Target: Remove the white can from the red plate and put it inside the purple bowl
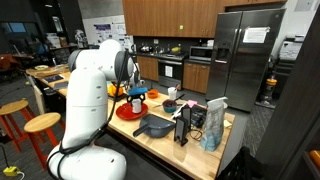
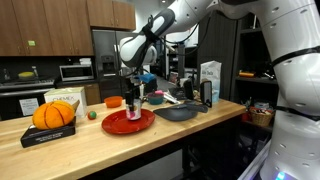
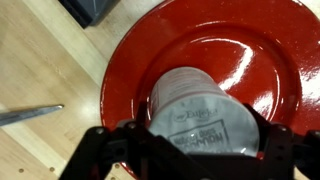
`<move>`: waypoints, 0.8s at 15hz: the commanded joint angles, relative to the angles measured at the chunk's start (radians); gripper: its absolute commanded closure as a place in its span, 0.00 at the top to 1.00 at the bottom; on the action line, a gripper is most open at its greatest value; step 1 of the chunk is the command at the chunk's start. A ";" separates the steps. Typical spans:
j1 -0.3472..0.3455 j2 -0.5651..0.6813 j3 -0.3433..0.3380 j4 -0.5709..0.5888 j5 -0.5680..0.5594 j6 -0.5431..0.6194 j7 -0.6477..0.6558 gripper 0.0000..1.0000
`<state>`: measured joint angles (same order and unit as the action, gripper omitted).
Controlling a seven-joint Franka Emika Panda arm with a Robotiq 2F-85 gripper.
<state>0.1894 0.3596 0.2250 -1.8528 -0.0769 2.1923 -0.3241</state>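
The two-finger gripper (image 3: pixel 200 145) was closed on the short white cylindrical can (image 3: pixel 195 100), one finger against each side. The can was positioned off centre on the large flat glossy red plate (image 3: pixel 265 45), which rested on the light wooden countertop (image 3: pixel 40 70). Can-to-plate contact was visible.

Can (image 3: pixel 200 100) stands on plate (image 3: pixel 270 50), off centre. Gripper (image 3: pixel 197 140) fingers sit against its left and right sides. In an exterior view, plate rests on counter (image 2: pixel 90 148), with pan (image 2: pixel 178 114) just right of it.
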 commanded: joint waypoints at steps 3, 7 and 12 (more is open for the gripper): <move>0.012 -0.033 -0.004 0.025 -0.034 -0.041 -0.003 0.62; 0.015 -0.051 -0.009 0.044 -0.066 -0.057 0.003 0.62; 0.012 -0.067 -0.017 0.069 -0.090 -0.077 0.008 0.62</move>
<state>0.1987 0.3208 0.2209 -1.7919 -0.1441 2.1470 -0.3229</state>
